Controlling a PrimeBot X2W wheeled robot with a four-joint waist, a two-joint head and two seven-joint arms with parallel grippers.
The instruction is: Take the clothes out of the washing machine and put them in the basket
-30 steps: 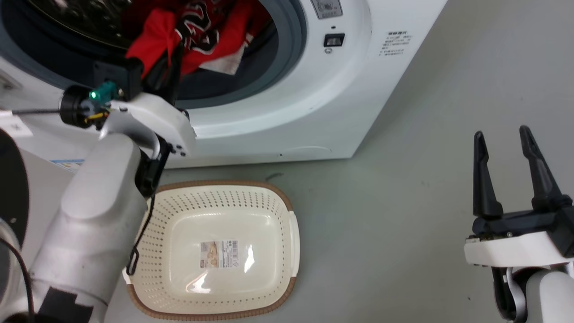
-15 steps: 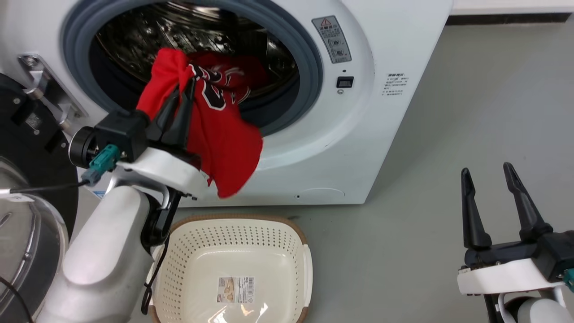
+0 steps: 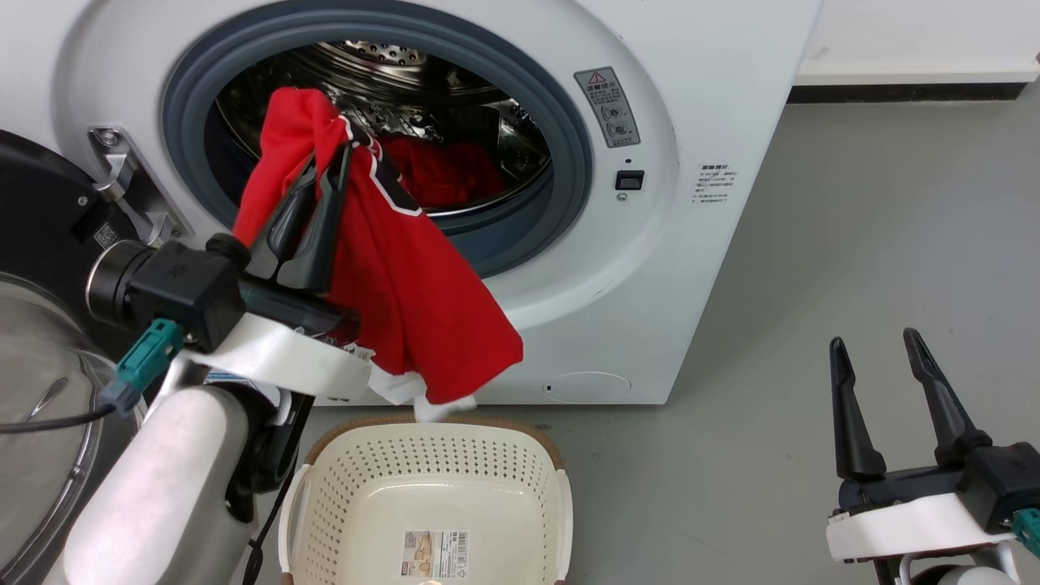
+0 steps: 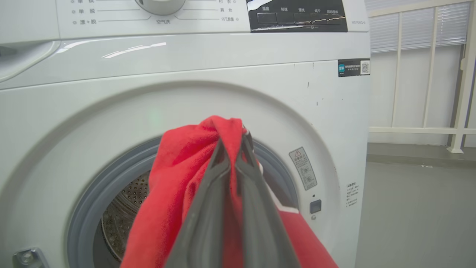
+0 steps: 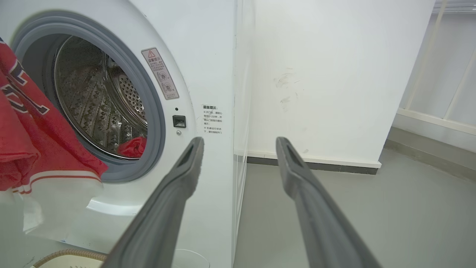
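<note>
In the head view, the left end effector (image 3: 329,158) is clamped on a red jersey (image 3: 406,301), which is held before the opening of the washer (image 3: 650,268) and hangs to the far rim of the basket (image 3: 487,471) set in front of the washer. A second red garment (image 3: 443,171) lies in the drum. The right end effector (image 3: 873,341) is held apart and empty, right of the washer. In the left wrist view, the fingers are pressed together on the jersey's bunched top. In the right wrist view, spread fingers are aimed at the washer's right edge.

Bright even light, glare on washing machine (image 4: 186,93)
</note>
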